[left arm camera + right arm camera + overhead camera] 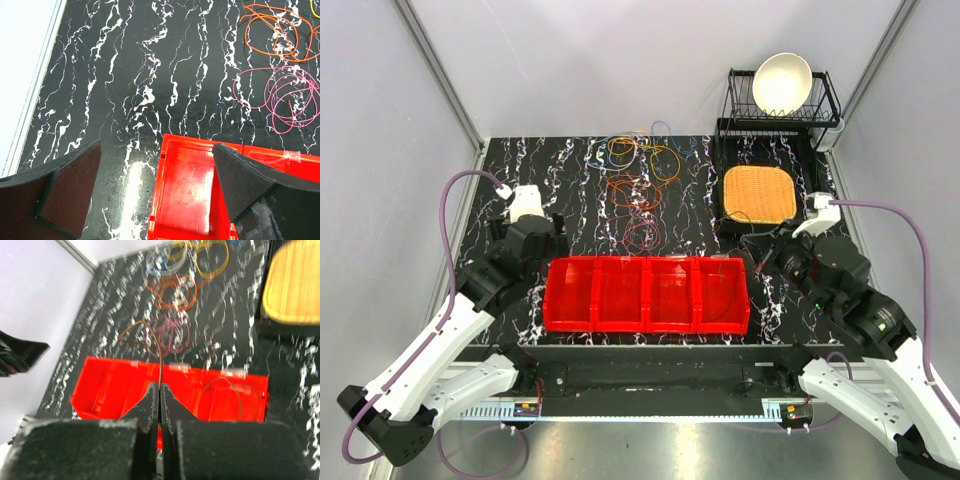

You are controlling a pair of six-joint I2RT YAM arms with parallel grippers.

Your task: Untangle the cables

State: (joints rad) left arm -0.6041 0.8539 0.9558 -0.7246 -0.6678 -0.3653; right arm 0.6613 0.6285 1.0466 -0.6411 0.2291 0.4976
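Note:
The cables lie in loose loops on the black marbled table: yellow, blue and white ones (642,150) at the back, an orange one (634,188), and a pink-red one (642,235) in front of it. My right gripper (160,386) is shut on a thin maroon cable (159,357) above the red bin; the cable arcs back towards the pink loops (170,335), and another maroon loop (235,390) hangs into the bin's right compartment. My left gripper (155,192) is open and empty over the bin's left end, with the orange (272,30) and pink (280,97) cables far ahead on its right.
A red bin (620,327) with several compartments stands across the near middle of the table. A woven tan mat (759,193) lies at the back right. Behind it a black dish rack (825,105) holds a white bowl (782,82). Grey walls close both sides.

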